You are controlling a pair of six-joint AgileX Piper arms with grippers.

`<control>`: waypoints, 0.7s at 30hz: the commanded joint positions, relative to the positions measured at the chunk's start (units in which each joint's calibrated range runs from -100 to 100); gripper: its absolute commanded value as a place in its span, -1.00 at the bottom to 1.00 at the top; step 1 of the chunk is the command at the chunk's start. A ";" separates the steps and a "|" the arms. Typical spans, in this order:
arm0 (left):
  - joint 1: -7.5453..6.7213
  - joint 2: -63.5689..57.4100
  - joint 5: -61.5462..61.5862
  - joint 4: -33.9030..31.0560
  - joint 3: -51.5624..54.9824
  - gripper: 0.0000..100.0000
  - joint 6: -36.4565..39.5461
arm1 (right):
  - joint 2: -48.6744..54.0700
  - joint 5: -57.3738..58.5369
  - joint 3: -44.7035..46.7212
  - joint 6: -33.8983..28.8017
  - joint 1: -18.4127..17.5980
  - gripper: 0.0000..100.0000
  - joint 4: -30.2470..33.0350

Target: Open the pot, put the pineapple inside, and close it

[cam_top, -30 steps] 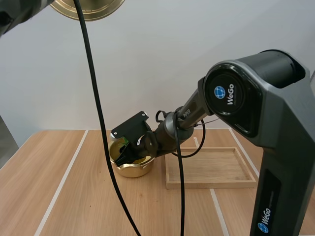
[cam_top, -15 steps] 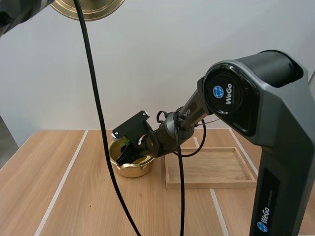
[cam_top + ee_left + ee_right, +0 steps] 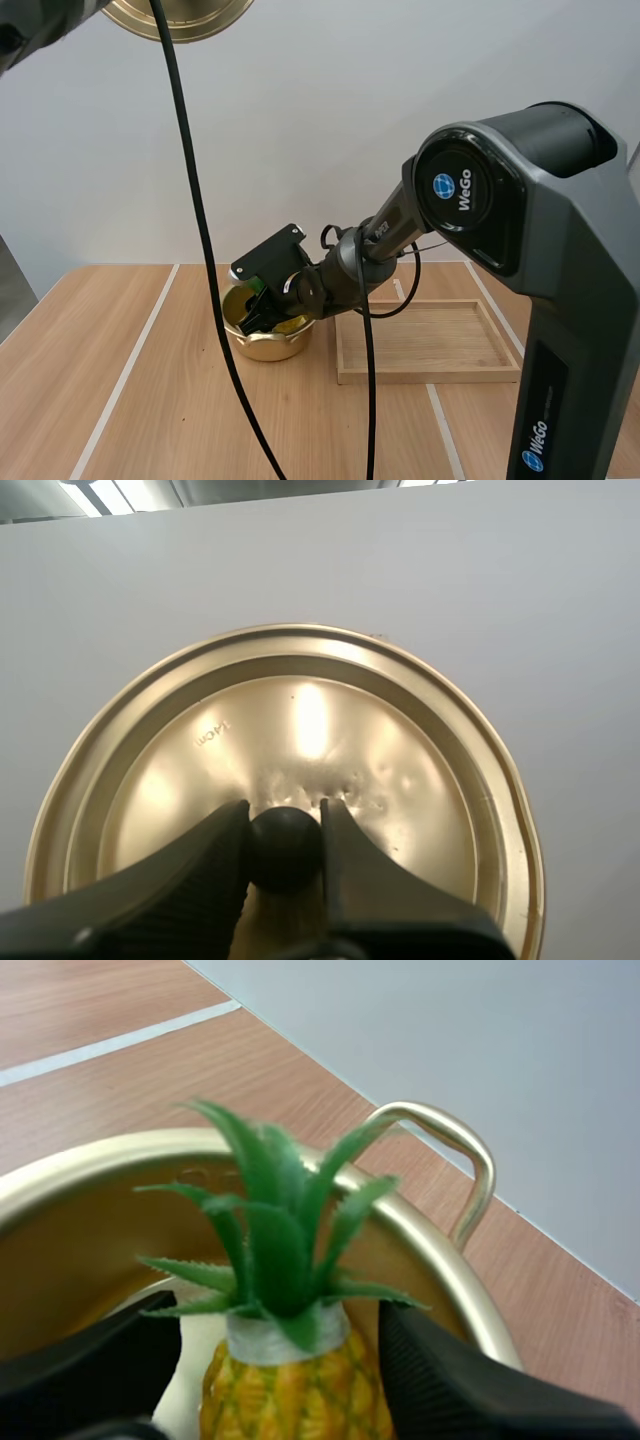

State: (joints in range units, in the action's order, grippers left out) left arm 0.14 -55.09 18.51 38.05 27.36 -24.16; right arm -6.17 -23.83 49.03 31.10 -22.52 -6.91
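My left gripper (image 3: pixel 285 820) pinches the knob (image 3: pixel 285 848) of the lid (image 3: pixel 300 720), aloft at 11 o'clock. My right gripper (image 3: pixel 280 1312) stands spread, flanking the pineapple (image 3: pixel 290 1400) inside the pot (image 3: pixel 60 1172), 9 o'clock of the tray (image 3: pixel 430 372); its wrist has edged up since a second ago.

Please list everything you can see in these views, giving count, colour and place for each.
table: one, light wood with white stripes, under everything
wooden tray: one, light wood, on the table's right part
pot: one, gold, open, on the table left of the wooden tray
lid: one, gold with a black knob, held up in the air
pineapple: one, yellow with a green crown, leaning inside the pot
left gripper: one, black, shut on the lid's knob
right gripper: one, black, down in the pot at the pineapple
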 commanded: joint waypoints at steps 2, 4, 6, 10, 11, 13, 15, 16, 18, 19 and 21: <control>-0.13 -0.43 -1.71 0.42 -0.45 -1.00 0.06 | 0.33 0.17 0.09 0.36 0.24 1.00 -0.06; -0.13 -0.43 -1.71 0.42 -0.45 -1.00 0.06 | 0.33 0.84 0.09 0.36 0.24 1.00 -0.06; -0.13 -0.43 -1.71 0.42 -0.45 -1.00 0.06 | 0.33 0.84 0.09 0.36 0.24 1.00 -0.06; -0.13 -0.43 -1.71 0.42 -0.45 -1.00 0.06 | 0.85 1.20 -0.28 0.36 0.24 1.00 -0.06; -0.13 -0.43 -1.71 0.42 -0.45 -1.00 0.06 | 1.14 1.86 -0.57 0.36 0.24 1.00 -0.06; -0.13 -0.43 -1.71 0.42 -0.45 -1.00 0.06 | 1.95 3.54 -1.16 0.29 0.24 1.00 -0.26; -0.13 -0.43 -1.71 0.42 -0.45 -1.00 0.06 | 2.98 4.77 -1.91 0.29 0.24 1.00 -1.02; -0.13 -0.43 -1.71 0.42 -0.45 -1.00 0.06 | 3.48 5.05 -2.42 0.29 0.24 1.00 -1.32; -0.13 -0.43 -1.71 0.42 -0.45 -1.00 0.06 | 4.21 6.68 -3.90 0.29 0.24 1.00 -1.32; -0.13 -0.43 -1.71 0.42 -0.45 -1.00 0.06 | 4.29 7.47 -4.67 0.29 0.24 1.00 -1.32; -0.13 -0.43 -1.71 0.42 -0.45 -1.00 0.06 | 4.84 9.10 -5.90 0.29 0.24 1.00 -1.44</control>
State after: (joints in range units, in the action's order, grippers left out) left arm 0.14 -55.09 18.51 37.95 27.36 -24.16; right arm -2.60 -16.31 44.34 31.10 -22.52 -8.09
